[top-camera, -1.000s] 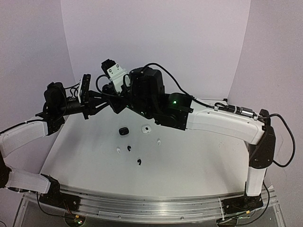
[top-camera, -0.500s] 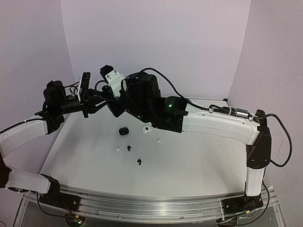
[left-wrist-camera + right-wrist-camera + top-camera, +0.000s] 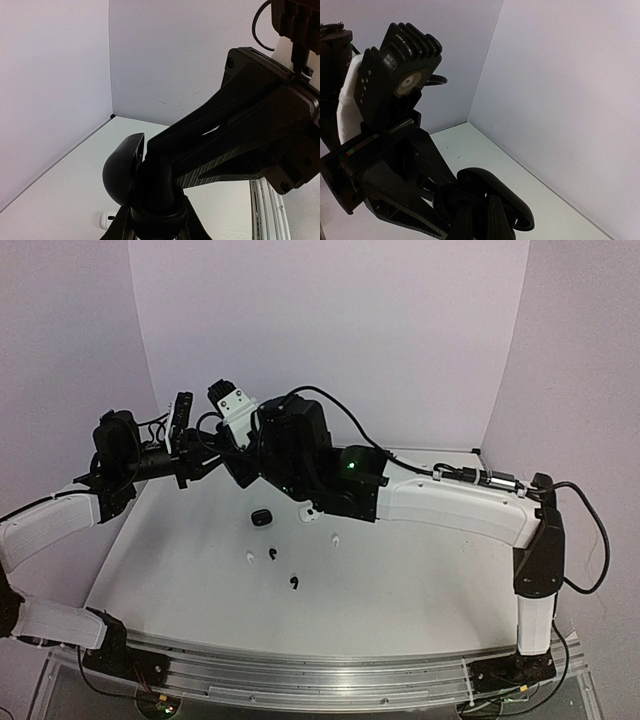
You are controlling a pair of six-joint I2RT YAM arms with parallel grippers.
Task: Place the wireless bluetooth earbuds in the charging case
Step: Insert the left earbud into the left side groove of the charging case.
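Lilac walls (image 3: 400,330) back a white table (image 3: 420,575); left tool (image 3: 220,458) clamps a black case (image 3: 122,167), right tool (image 3: 479,220) pressed together.

White arms (image 3: 455,508), black joints (green LED (image 3: 347,466))

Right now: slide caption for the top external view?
Left gripper holds black case aloft, right gripper at it; loose earbuds on table below.

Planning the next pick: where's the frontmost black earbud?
Top view, left of centre: the black earbud lies nearest the table's front edge, just in front of another black bud and a white bud.
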